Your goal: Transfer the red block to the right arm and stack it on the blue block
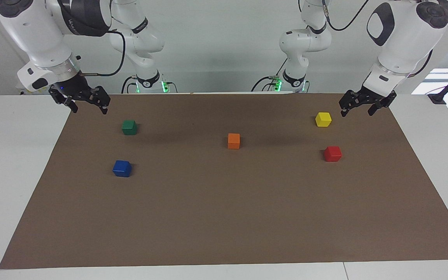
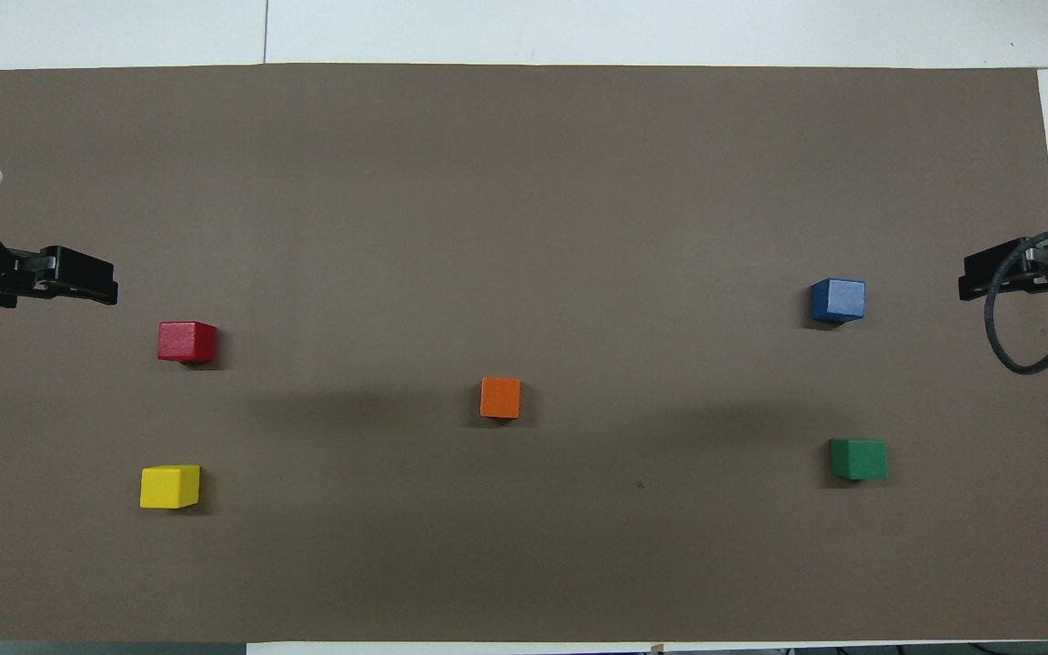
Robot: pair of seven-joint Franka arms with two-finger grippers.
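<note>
- The red block [image 1: 332, 153] lies at the right of the facing view, a little below the middle height, on the brown mat [image 1: 224, 217]. It sits flat on one face, with nothing touching it.
- The yellow block [image 1: 323, 119] is just above it in that view — nearer to the robots — and well apart from it, so there is room for fingers on every side.
- The blue block [image 1: 122, 168] lies at the left of the facing view, toward the right arm's end of the table; the green block [image 1: 129, 127] is above it, and the orange block [image 1: 233, 140] is near the centre.
- The left gripper [image 1: 358, 110] hangs at the upper right of the facing view, over the mat's edge beside the yellow block, with jaws released and nothing in them.
- The right gripper [image 1: 88, 107] hangs at the upper left, also spread wide and empty; it waits.
- The red block looks small, rigid and probably light, so it should not deform or break under a firm pinch.
- Its glossy faces may be slippery — I judge that a grip on two parallel side faces, square to them, is the safest.
- For the handover the left gripper should take it toward one end, leaving two bare faces for the right gripper.
</note>
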